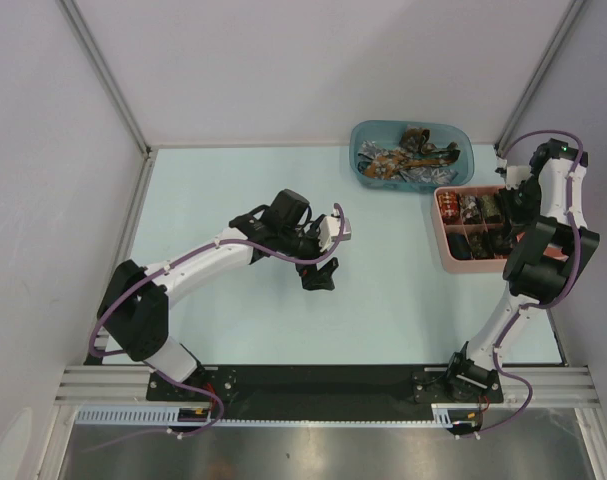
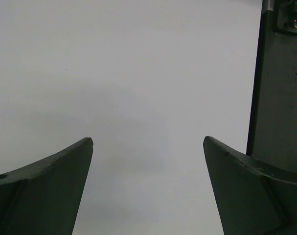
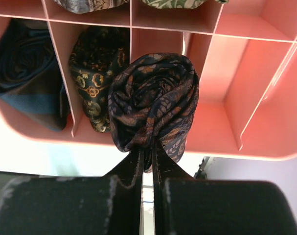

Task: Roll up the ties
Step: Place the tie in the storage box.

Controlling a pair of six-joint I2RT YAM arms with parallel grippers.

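My right gripper (image 3: pixel 147 148) is shut on a rolled dark navy tie with brown leaf patterns (image 3: pixel 153 95) and holds it just above a compartment of the pink tray (image 3: pixel 221 132). Nearby compartments hold rolled ties: a dark green and gold one (image 3: pixel 96 73) and a blue and black one (image 3: pixel 26 73). In the top view the right gripper (image 1: pixel 503 230) is over the pink tray (image 1: pixel 453 262). Several loose ties (image 1: pixel 403 160) lie in the blue tub (image 1: pixel 461 140). My left gripper (image 2: pixel 148 142) is open and empty over bare table, and it also shows in the top view (image 1: pixel 318 275).
The blue tub stands at the back right, with the pink tray just in front of it by the right wall. Frame posts rise at the back corners. A dark upright bar (image 2: pixel 278 88) shows at the right of the left wrist view.
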